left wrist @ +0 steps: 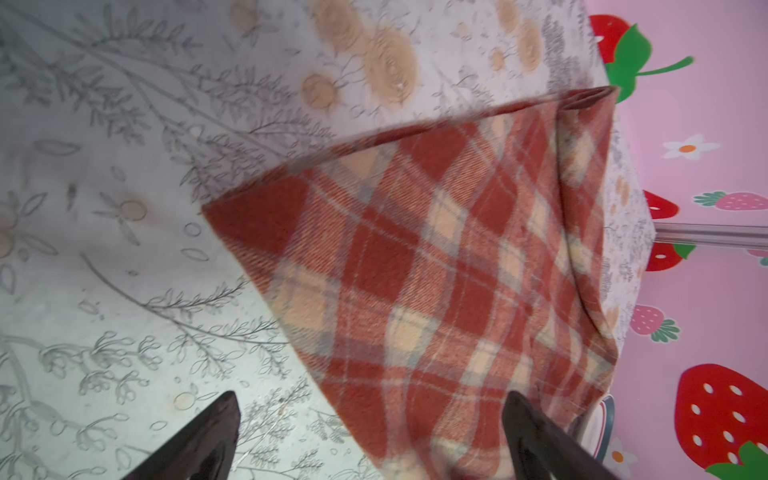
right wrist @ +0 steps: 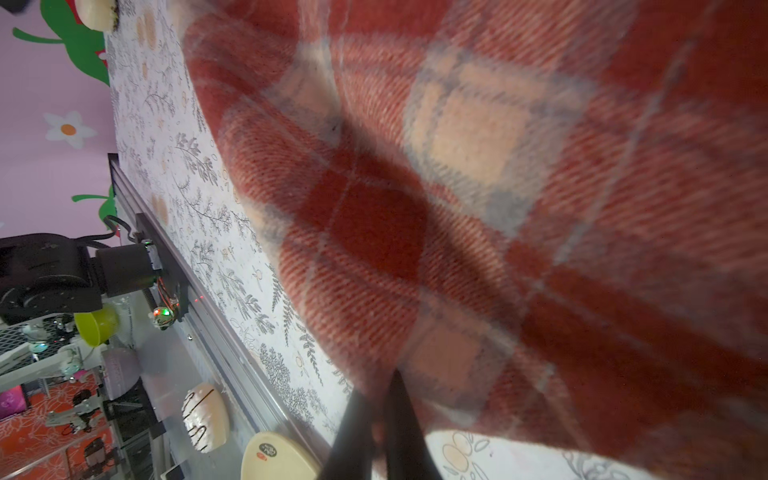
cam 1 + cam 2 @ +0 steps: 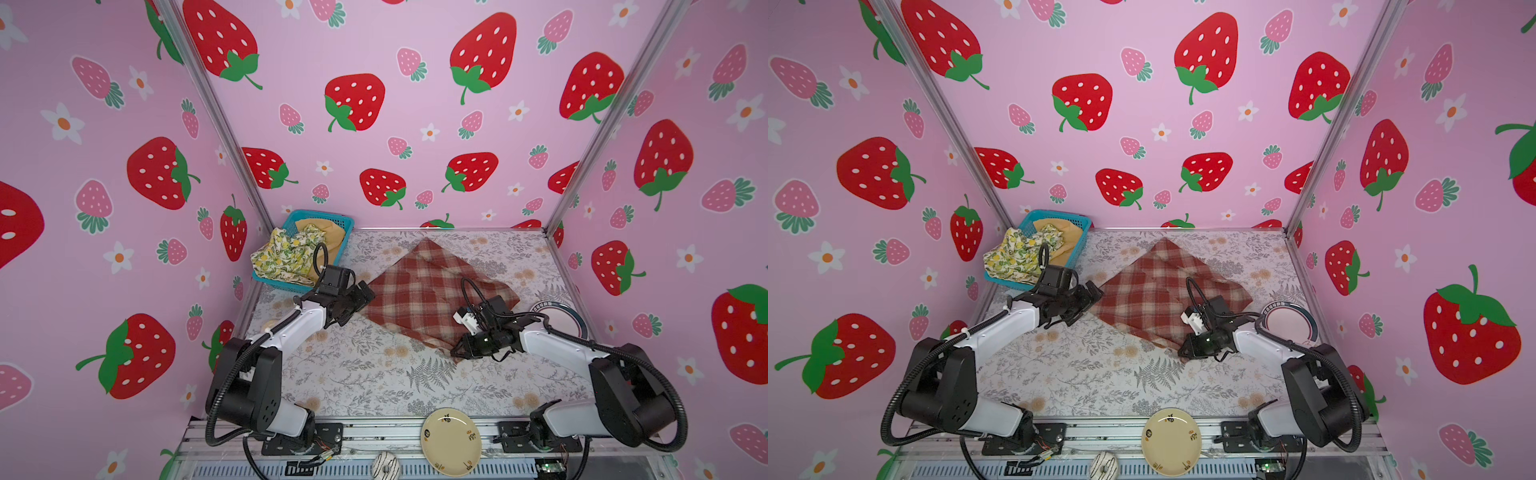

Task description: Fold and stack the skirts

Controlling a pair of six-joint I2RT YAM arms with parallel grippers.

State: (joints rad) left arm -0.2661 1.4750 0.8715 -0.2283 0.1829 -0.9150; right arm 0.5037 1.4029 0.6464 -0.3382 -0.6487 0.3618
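Note:
The red-and-cream plaid skirt (image 3: 432, 286) (image 3: 1154, 291) lies spread as a diamond on the floral table. My right gripper (image 3: 456, 351) (image 3: 1183, 351) (image 2: 378, 386) is shut on the plaid skirt's near corner, and the cloth bunches over its fingers. My left gripper (image 3: 362, 300) (image 3: 1091, 297) (image 1: 370, 401) stands wide open at the skirt's left corner, one finger over cloth and one over bare table. The lemon-print skirt (image 3: 282, 254) (image 3: 1017, 254) spills over the basket's front. The mustard-yellow skirt (image 3: 330, 236) (image 3: 1068, 235) lies behind it in the basket.
The blue mesh basket (image 3: 345, 224) (image 3: 1084, 222) sits at the back left corner. A pink plate with a dark rim (image 3: 562, 316) (image 3: 1292, 322) lies by the right wall. A cream plate (image 3: 451, 440) and an iced doughnut (image 3: 384, 465) rest on the front rail.

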